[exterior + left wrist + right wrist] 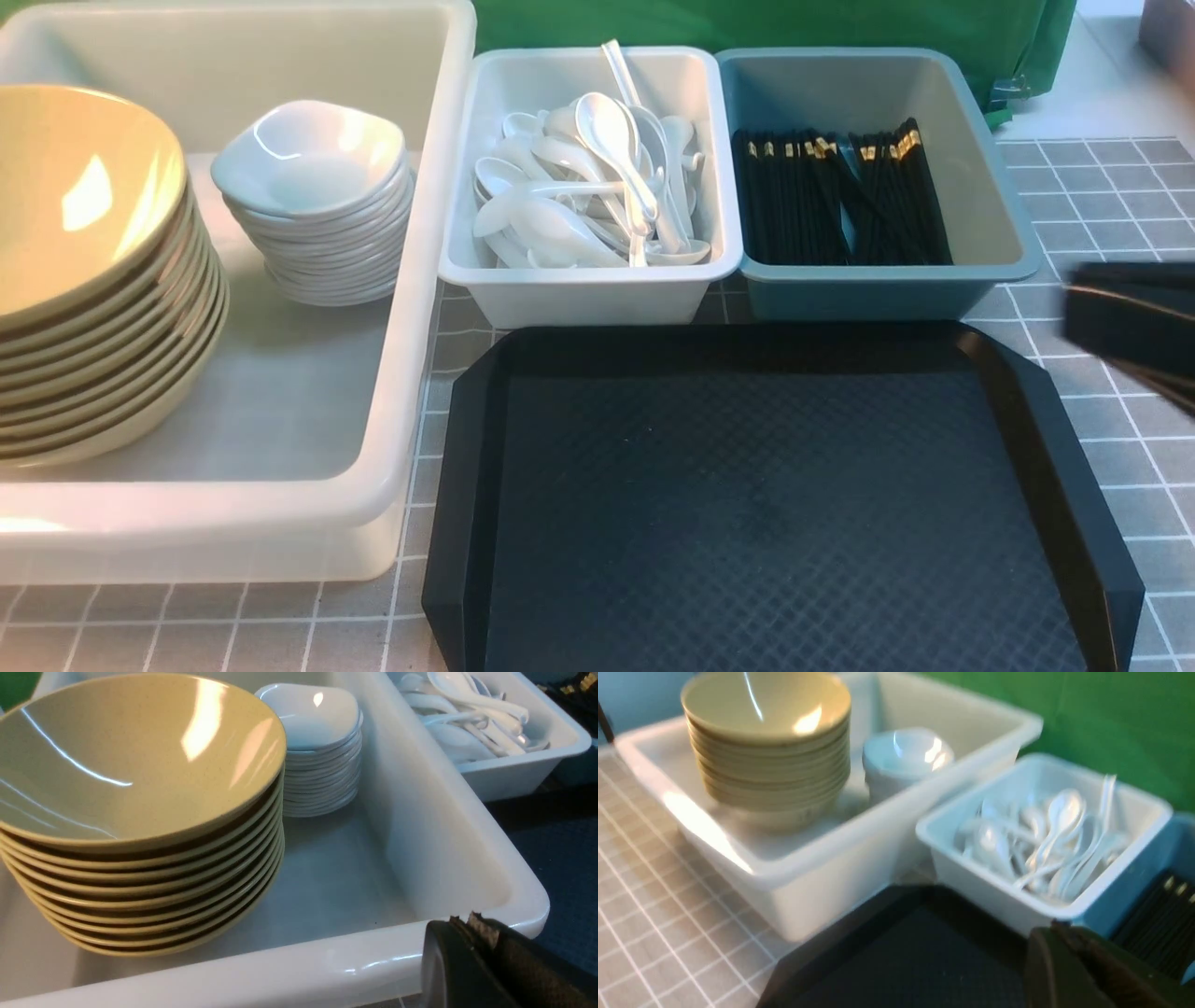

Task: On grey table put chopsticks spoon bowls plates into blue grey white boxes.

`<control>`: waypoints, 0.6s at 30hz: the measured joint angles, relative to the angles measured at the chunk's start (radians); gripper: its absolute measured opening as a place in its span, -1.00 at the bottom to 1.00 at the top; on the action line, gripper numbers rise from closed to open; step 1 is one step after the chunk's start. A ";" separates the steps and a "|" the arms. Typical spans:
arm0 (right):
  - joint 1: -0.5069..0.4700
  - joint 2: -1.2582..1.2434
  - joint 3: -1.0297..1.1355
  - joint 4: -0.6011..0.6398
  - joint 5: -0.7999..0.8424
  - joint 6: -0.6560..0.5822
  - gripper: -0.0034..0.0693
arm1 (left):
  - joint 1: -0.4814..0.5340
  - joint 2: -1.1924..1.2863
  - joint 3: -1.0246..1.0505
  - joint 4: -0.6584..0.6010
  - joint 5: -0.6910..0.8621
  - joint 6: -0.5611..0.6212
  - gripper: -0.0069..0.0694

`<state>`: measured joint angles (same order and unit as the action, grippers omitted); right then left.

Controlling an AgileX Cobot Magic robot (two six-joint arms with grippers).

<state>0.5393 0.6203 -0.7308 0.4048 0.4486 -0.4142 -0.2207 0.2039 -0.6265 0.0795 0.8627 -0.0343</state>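
Grey gridded table [1102, 187] under everything. Big translucent-white plastic box [411, 280] on robot's left. Black textured plastic tray [775, 504] front centre. Tall stack of beige round bowls [84, 233] inside big box. Behind tray: blue-grey rectangular box [999, 233], small white rectangular box [579, 289] touching it. Stack of small white plates [317, 187] beside bowls. White plastic spoons [597, 187] heaped in small white box; black gold-tipped chopsticks [840, 201] lying in blue-grey one. Right gripper [1052, 931] beside tray (blurred in front view), jaws pressed together. Left gripper [460, 921] by big box's near rim, jaws together too.

Tall bowl stack [93, 280] near open tray [775, 504]
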 joint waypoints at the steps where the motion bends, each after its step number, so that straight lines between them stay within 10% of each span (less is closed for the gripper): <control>1: 0.000 -0.037 0.011 0.000 -0.003 0.000 -0.78 | 0.000 -0.027 0.010 0.000 -0.005 0.000 -0.85; 18: 0.000 -0.122 0.023 0.003 0.012 0.001 -0.78 | 0.000 -0.096 0.022 0.000 -0.007 0.001 -0.85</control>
<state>0.5393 0.4982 -0.7080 0.4082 0.4605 -0.4133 -0.2207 0.1080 -0.6041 0.0795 0.8555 -0.0334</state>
